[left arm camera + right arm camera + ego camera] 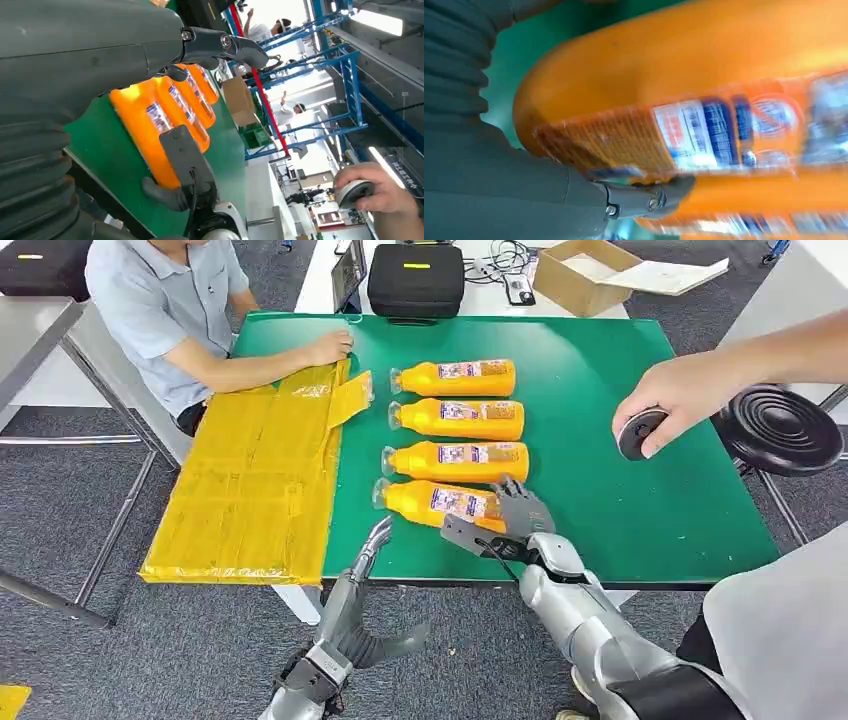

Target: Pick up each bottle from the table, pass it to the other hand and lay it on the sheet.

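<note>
Orange bottle (440,502): nearest of four lying on the green table (650,510), 3 o'clock of yellow sheet (250,480).
Right hand (510,520): fingers wrapped round its base end; lifted or not, can't tell.
Left hand (372,540): off the table edge, fingers straight, holding nothing.
Right wrist cam: blurry label close-up.

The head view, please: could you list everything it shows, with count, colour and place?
bottles: four, orange, lying in a row mid-table
table: one, green top
sheet: one, yellow, over the table's left edge
case: one, black, beyond the table
cardboard box: one, brown, open, beyond the table
stool: one, black, right of the table
seated person: one, hand resting at the sheet's far end
person's hand: one, holding a round dark object
left hand: at the near table edge, holding nothing
right hand: on the nearest bottle
</note>
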